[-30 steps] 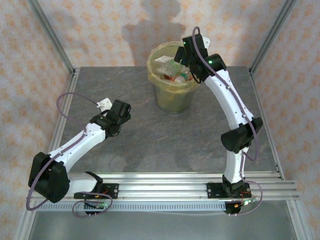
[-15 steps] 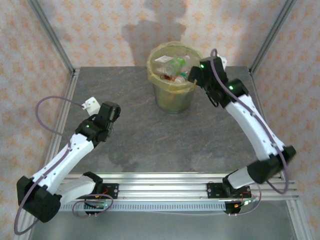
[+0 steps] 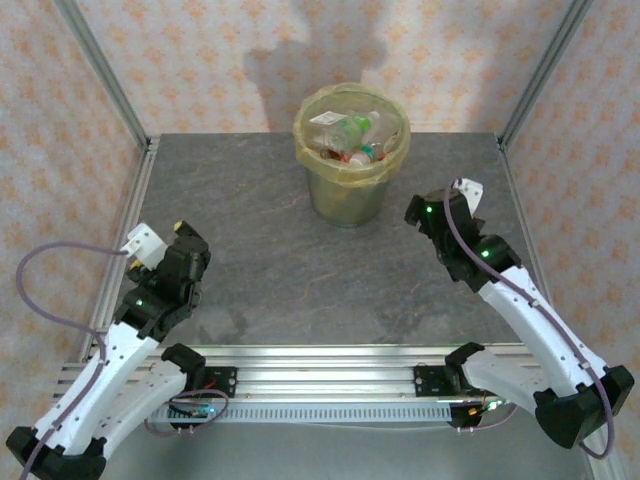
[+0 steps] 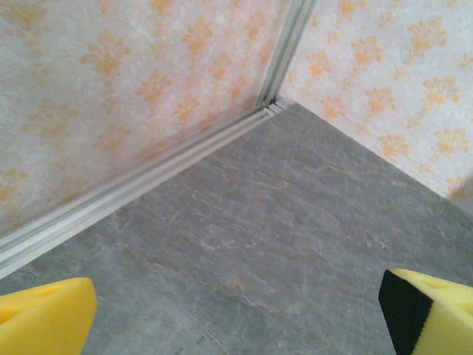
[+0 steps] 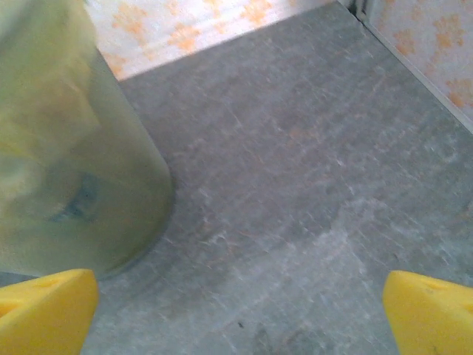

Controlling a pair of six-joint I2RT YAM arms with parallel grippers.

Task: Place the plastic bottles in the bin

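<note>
- Since a second ago the right end effector [image 3: 420,212] has left the bin's rim and swung back toward the right edge of the surface [image 3: 290,270]. The left end effector [image 3: 188,240] has pulled from the middle left toward the left wall.
- Right end effector: its jaws stand wide apart with nothing between them. In the wrist view its two yellow pads [image 5: 46,310] sit at the bottom corners with bare grey stone in the gap.
- It hangs well above the surface, to the right of the bin [image 3: 345,200] and apart from it. The wrist view has the bin's greenish wall close on the left.
- Left end effector: its jaws are also spread wide and empty, with yellow pads at both lower corners of the wrist view. It faces the far left corner of the surface, where a pale metal rail [image 4: 148,177] runs along the foot of the orange-patterned wall [image 4: 111,81].
- Both arms are folded back, with their elbows out past the near corners.
- The bin stands upright at the middle of the far edge, lined with a yellow-green bag.
- The plastic bottles [image 3: 350,135] lie heaped inside the bin. Clear bodies, a green cap and red labels show; their number cannot be told.
</note>
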